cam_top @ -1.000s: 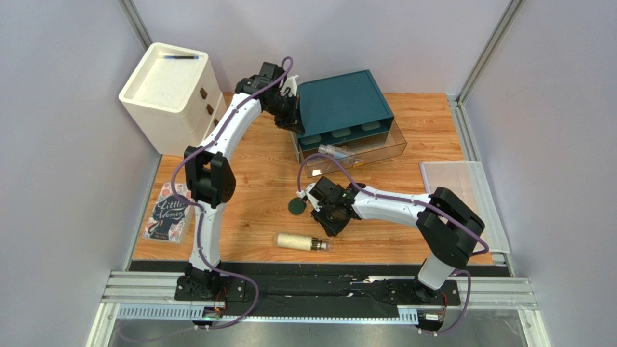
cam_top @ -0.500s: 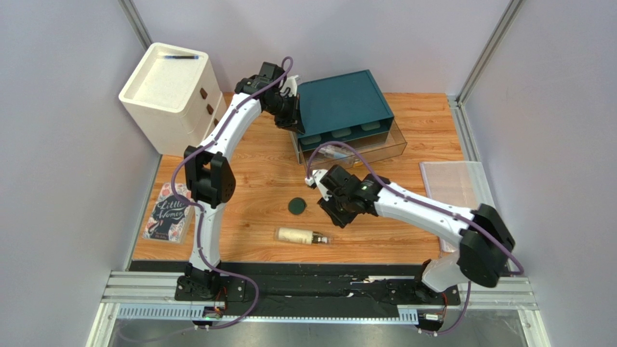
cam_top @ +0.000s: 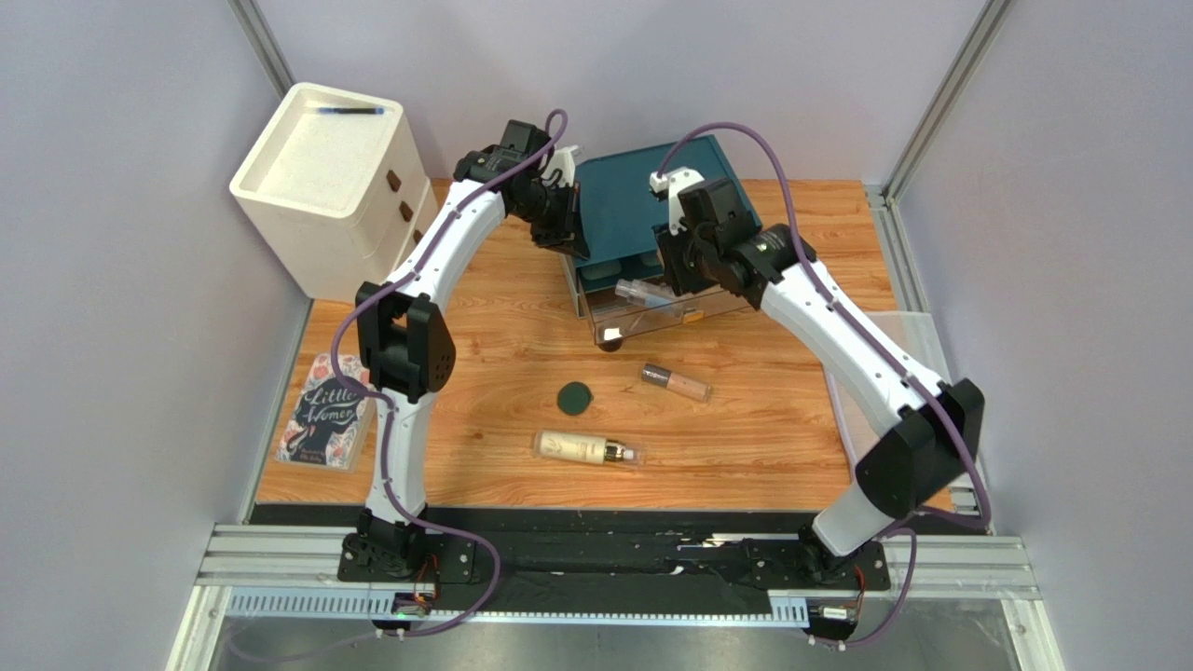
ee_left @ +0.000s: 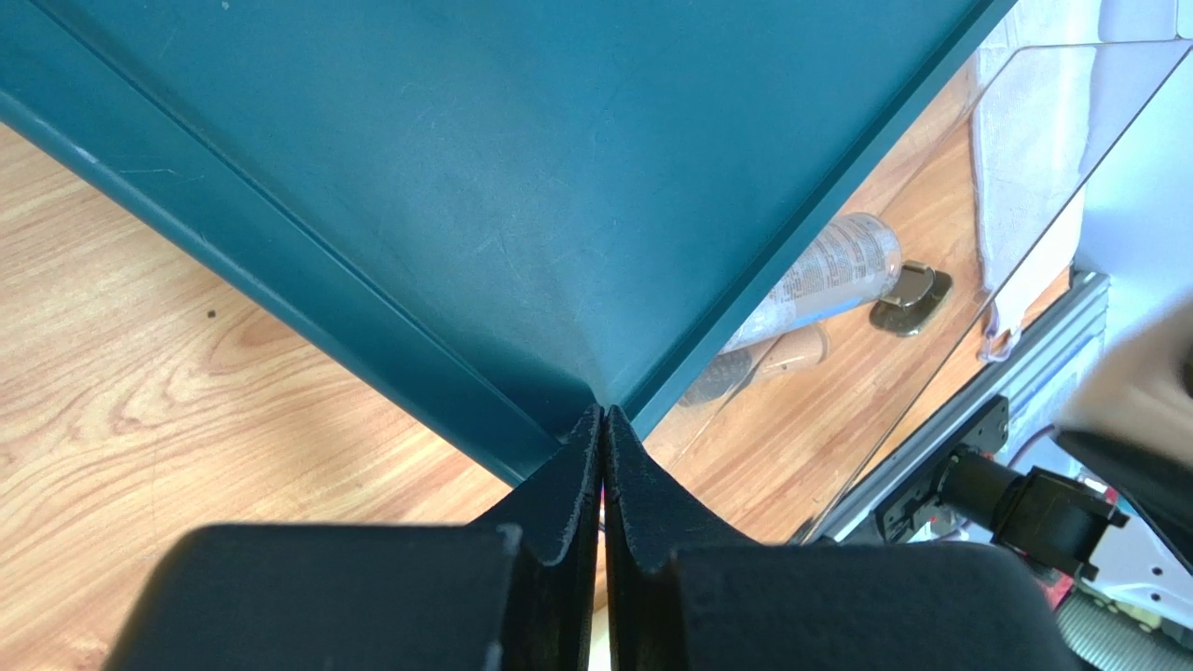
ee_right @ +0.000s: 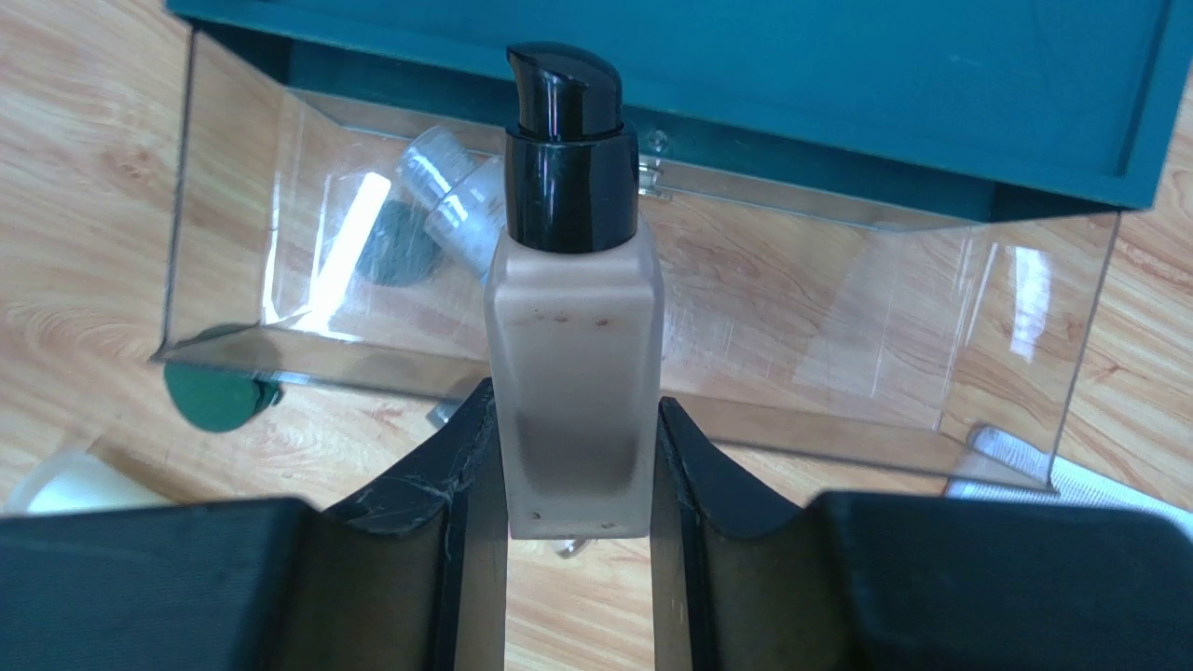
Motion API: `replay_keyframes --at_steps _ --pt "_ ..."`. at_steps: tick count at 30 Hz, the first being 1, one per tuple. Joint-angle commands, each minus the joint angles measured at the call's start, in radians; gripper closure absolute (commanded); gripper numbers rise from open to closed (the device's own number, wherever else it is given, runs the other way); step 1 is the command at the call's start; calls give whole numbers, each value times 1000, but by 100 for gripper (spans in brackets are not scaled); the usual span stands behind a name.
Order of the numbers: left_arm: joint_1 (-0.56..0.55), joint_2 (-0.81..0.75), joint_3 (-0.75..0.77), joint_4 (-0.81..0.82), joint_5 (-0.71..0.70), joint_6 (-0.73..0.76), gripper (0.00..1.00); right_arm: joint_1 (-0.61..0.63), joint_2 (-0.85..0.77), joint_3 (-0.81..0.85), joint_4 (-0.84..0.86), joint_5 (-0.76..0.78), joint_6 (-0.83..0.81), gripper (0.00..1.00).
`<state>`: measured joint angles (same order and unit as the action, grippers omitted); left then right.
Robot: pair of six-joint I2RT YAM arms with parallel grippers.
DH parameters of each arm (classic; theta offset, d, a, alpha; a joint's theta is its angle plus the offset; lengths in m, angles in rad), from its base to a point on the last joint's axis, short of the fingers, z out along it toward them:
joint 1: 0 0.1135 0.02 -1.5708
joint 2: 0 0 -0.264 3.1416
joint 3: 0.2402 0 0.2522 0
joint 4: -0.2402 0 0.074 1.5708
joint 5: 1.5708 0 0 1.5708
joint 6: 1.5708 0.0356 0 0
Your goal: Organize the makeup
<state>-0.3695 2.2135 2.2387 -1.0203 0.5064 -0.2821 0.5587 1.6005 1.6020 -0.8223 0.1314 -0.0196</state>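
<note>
My right gripper (ee_right: pixel 571 420) is shut on a tan foundation bottle (ee_right: pixel 574 364) with a black pump, held just above the open clear drawer (ee_right: pixel 868 350) of the teal organizer (cam_top: pixel 658 196). A clear-capped tube (ee_right: pixel 455 189) lies inside that drawer. On the table lie a flat dark-green compact (cam_top: pixel 574 400), a cream bottle (cam_top: pixel 585 449) and a small tan tube (cam_top: pixel 675 380). My left gripper (ee_left: pixel 602 413) is shut and empty, its tips pressed against the organizer's left front corner (ee_left: pixel 560 168).
A white drawer unit (cam_top: pixel 336 168) stands at the back left with a pen on top. A pink-covered book (cam_top: pixel 325 408) lies at the left table edge. A translucent tray (cam_top: pixel 896 364) sits at the right edge.
My right arm has lifted from the table beside the compact and swung back over the clear drawer, carrying the foundation bottle. The small tan tube now shows on the table. The left arm is still.
</note>
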Motion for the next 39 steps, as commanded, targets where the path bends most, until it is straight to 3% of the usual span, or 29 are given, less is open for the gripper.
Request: replay_keyframes --at_steps 1,9,11,13,14,22,31,36,39 --pt "-9 46 10 -119 -16 40 94 -31 102 95 -12 -30 -28 100" --pt "1 58 41 -133 -14 35 94 -101 185 65 -31 -10 14 99" --pt "1 57 39 -133 -17 34 94 -103 194 64 -37 8 14 65" --pt "1 55 38 -133 -17 32 94 -105 196 67 -38 28 14 45" --pt "1 55 38 -135 -20 32 94 -103 191 70 -40 46 14 2" --pt "3 54 35 -127 -20 29 94 -89 78 47 -15 -44 -17 0" --pt "4 52 21 -121 -16 29 94 16 -146 -172 -43 -182 -37 5" --pt "4 54 12 -109 6 21 94 174 -174 -266 -58 -231 -49 9" --pt "6 54 9 -100 36 1 94 303 -113 -286 -86 -207 -94 9"
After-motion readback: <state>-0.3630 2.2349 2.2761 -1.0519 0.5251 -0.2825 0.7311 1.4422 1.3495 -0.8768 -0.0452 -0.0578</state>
